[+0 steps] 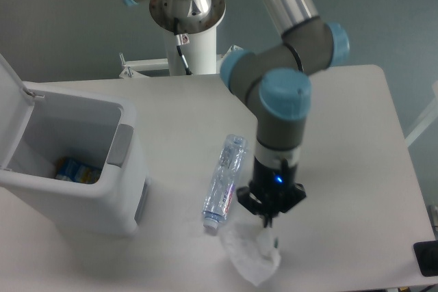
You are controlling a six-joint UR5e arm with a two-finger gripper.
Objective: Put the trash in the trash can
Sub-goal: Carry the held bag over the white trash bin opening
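The crumpled white wrapper [250, 254] hangs from my gripper [267, 223], which is shut on its top edge, just above the table near the front edge. A small green mark shows on it beside the fingers. The crushed clear bottle [224, 179] with its blue-red label lies on the table just left of the gripper, cap end toward the front. The white trash can [72, 169] stands at the left with its lid open; a blue-yellow item lies inside at the bottom.
The arm's base column [191, 25] stands behind the table at the back. A dark object [426, 259] sits at the table's front right corner. The table's front edge runs close below the wrapper.
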